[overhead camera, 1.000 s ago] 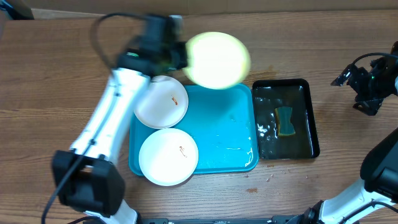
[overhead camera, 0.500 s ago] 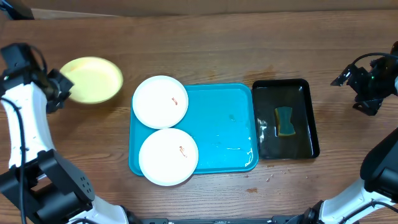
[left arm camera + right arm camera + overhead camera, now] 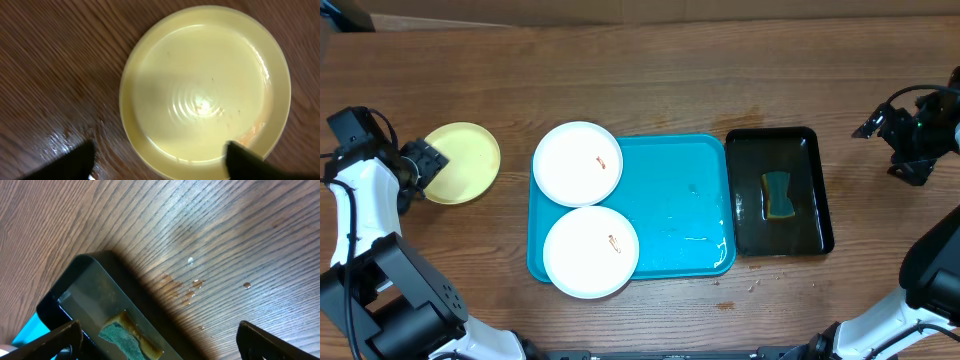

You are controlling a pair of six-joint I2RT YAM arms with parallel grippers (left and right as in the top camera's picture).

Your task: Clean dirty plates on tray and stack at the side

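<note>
A pale yellow-green plate (image 3: 463, 163) (image 3: 205, 85) lies flat on the wooden table, left of the turquoise tray (image 3: 680, 210). A faint orange smear marks its rim. My left gripper (image 3: 425, 160) (image 3: 155, 165) is open at the plate's left edge, holding nothing; one finger hangs over the rim, the other over bare wood. Two white plates (image 3: 578, 163) (image 3: 590, 251), each with a small orange-brown smear, sit on the tray's left half; the upper one overhangs the tray's corner. My right gripper (image 3: 880, 125) (image 3: 160, 347) hovers open and empty at the far right.
A black tray (image 3: 815, 190) (image 3: 85, 280) holding water and a green-and-yellow sponge (image 3: 779, 194) (image 3: 127, 335) stands right of the turquoise tray. Water drops lie on the wood by its corner. The turquoise tray's right half is wet.
My left gripper carried the yellow-green plate from above the tray's back edge out to the left, set it on the table and opened. The right arm has not moved.
</note>
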